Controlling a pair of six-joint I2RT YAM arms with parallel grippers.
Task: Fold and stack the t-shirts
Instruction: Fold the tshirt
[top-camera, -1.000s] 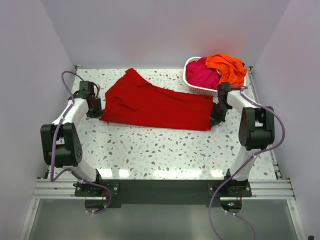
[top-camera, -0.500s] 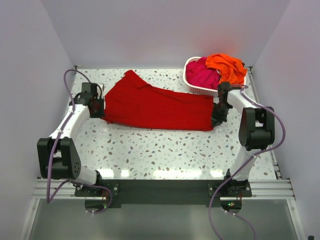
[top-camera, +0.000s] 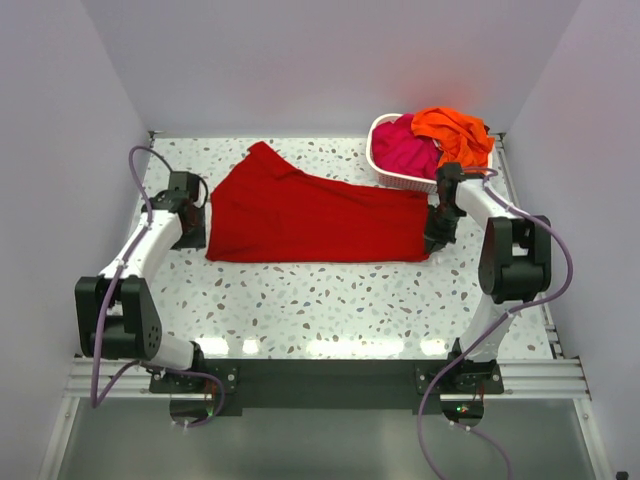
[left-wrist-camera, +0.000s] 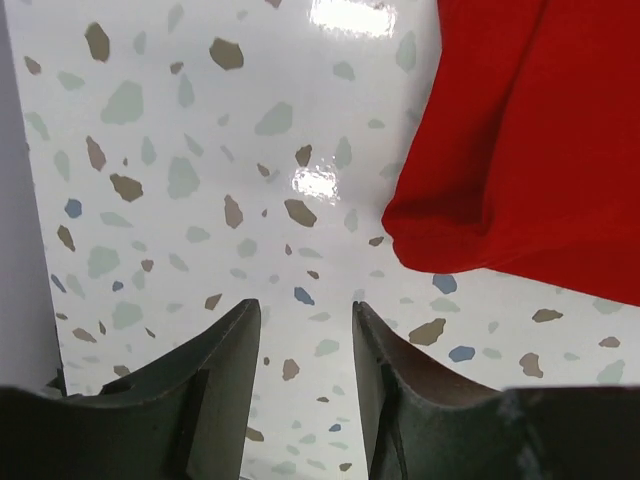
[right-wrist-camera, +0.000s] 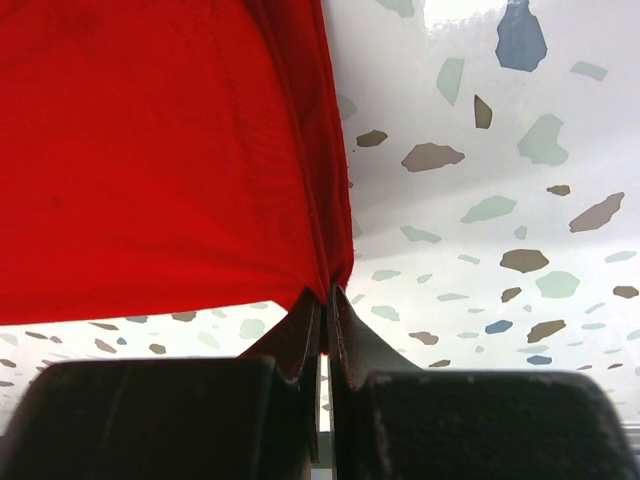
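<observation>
The deep red t-shirt (top-camera: 310, 215) lies spread on the desk (top-camera: 330, 300), and its right corner is pinched tight in the right gripper (right-wrist-camera: 325, 315). The left gripper (left-wrist-camera: 305, 345) has its fingers apart and holds nothing, just beside the shirt's left corner. The magenta-pink t-shirt (top-camera: 405, 150) and the orange t-shirt (top-camera: 455, 135) lie in the white basket (top-camera: 395, 178).

Over speckled table (left-wrist-camera: 170, 140), left tool (left-wrist-camera: 305, 312) with jaws apart, red t-shirt (left-wrist-camera: 530, 150) corner nearby.

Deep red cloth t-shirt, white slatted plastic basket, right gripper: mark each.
deep red cloth t-shirt (top-camera: 310, 215): top view, cloth centre.
white slatted plastic basket (top-camera: 398, 180): top view, front wall.
right gripper (right-wrist-camera: 326, 298): right wrist view, between fingertips.
</observation>
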